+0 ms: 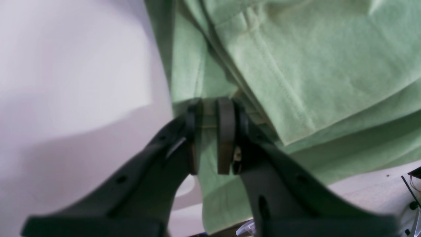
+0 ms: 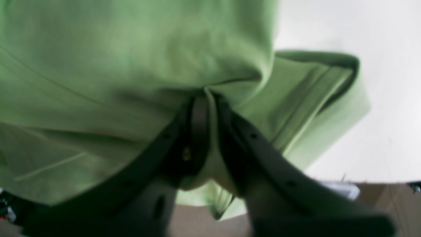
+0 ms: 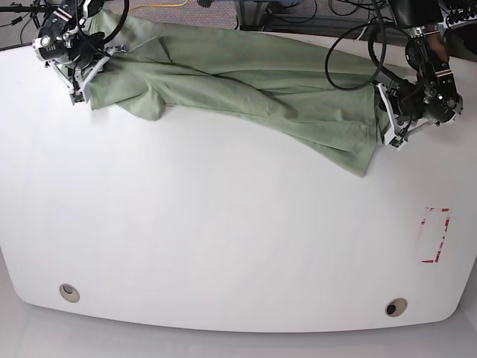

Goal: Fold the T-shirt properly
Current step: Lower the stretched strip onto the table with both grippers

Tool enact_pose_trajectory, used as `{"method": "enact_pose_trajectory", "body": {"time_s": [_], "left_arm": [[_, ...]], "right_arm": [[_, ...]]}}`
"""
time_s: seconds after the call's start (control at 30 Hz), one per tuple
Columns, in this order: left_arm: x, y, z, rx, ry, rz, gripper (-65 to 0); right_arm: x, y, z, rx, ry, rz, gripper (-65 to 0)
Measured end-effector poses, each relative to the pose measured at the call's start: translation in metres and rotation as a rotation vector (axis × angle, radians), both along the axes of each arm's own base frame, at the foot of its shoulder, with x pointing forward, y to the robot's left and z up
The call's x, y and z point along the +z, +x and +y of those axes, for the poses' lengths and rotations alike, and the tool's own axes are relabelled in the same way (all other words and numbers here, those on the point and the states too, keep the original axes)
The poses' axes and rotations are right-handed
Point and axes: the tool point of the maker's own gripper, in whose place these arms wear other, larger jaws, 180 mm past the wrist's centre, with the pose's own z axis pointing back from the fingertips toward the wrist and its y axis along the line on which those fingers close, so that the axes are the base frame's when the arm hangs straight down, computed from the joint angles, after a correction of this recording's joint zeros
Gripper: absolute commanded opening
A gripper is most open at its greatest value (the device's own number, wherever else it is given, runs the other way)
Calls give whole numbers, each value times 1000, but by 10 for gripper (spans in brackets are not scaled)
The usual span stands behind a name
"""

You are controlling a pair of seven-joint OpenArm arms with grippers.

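The pale sage-green T-shirt (image 3: pixel 253 82) is stretched across the far side of the white table (image 3: pixel 223 239), bunched and wrinkled. My left gripper (image 3: pixel 381 119) at the right of the base view is shut on the shirt's right end; the left wrist view shows its pads (image 1: pixel 226 131) pinching a fold of green cloth (image 1: pixel 296 65). My right gripper (image 3: pixel 88 71) at the far left is shut on the shirt's other end; the right wrist view shows the cloth (image 2: pixel 131 59) draped over the closed fingers (image 2: pixel 200 125). Collar and logo are not visible.
Cables (image 3: pixel 350 45) and equipment lie beyond the table's far edge. A red-marked rectangle (image 3: pixel 434 235) is on the table at the right. Two round holes (image 3: pixel 68 292) sit near the front edge.
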Motion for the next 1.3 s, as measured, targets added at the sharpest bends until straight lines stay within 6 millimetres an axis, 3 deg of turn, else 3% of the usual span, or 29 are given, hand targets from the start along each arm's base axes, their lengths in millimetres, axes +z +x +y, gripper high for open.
{"method": "enact_pose_trajectory", "body": {"time_s": [0.17, 0.47, 0.97, 1.23, 1.3], "left_arm": [[0, 0, 0, 1, -2, 0, -575], [0, 0, 1, 4, -6, -1, -575], [0, 6, -2, 9, -7, -8, -571], [-2, 21, -9, 22, -30, -55, -442], [-3, 28, -11, 37, -51, -75, -436]], "right_arm": [[-8, 17, 2, -23, 65, -104, -314], [-15, 51, 5, -79, 171, -274, -315], [-15, 139, 2, -47, 273, -384, -315], [-9, 165, -10, -34, 262, -366, -315], [-8, 168, -12, -24, 247, -347, -315]]}}
